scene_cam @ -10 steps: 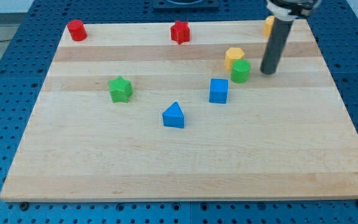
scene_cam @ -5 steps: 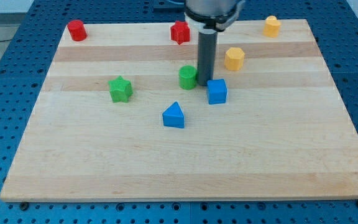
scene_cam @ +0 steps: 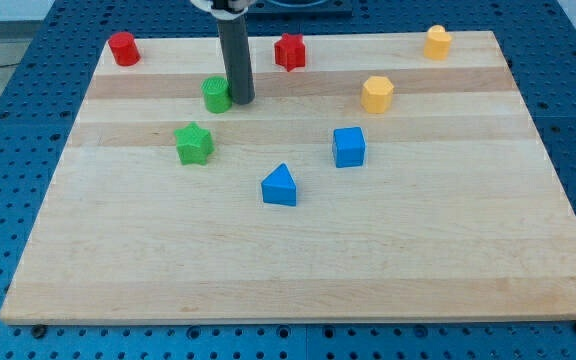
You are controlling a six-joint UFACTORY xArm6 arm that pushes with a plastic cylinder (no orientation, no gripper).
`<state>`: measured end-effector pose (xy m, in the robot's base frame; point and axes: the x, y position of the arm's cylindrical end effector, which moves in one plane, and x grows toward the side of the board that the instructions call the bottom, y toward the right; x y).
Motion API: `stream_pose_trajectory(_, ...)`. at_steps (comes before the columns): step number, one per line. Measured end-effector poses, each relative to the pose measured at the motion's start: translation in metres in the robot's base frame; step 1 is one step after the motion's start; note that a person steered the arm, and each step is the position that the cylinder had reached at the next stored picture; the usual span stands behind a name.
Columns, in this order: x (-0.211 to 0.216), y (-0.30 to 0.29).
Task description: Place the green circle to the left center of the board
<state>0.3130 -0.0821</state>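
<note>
The green circle (scene_cam: 216, 94) is a short green cylinder standing on the wooden board (scene_cam: 298, 250), left of centre and near the view's top. My dark rod comes down from the view's top, and my tip (scene_cam: 241, 102) rests on the board right against the circle's right side. A green star (scene_cam: 194, 143) lies just below and left of the circle.
A red cylinder (scene_cam: 122, 48) sits at the top left corner and a red star (scene_cam: 289, 51) at top centre. A yellow hexagon (scene_cam: 376, 94) and a yellow block (scene_cam: 436, 41) lie to the right. A blue cube (scene_cam: 349, 146) and a blue triangle (scene_cam: 280, 186) lie mid-board.
My tip has swept from the board's right to the left and toward the view's top, pushing the green circle from beside the yellow hexagon to above the green star. The blue cube shifted slightly.
</note>
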Motion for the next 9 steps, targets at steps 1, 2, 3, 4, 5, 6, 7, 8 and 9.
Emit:
stream_pose_trajectory(1, -0.008, -0.021)
stream_pose_trajectory(2, -0.015, -0.04)
stream_pose_trajectory(3, -0.02, -0.064)
stream_pose_trajectory(4, -0.019, -0.073)
stream_pose_trajectory(5, -0.015, -0.08)
stream_pose_trajectory(6, -0.003, -0.091)
stream_pose_trajectory(7, 0.011, -0.104)
stream_pose_trajectory(8, 0.024, -0.114)
stream_pose_trajectory(9, 0.038, -0.117)
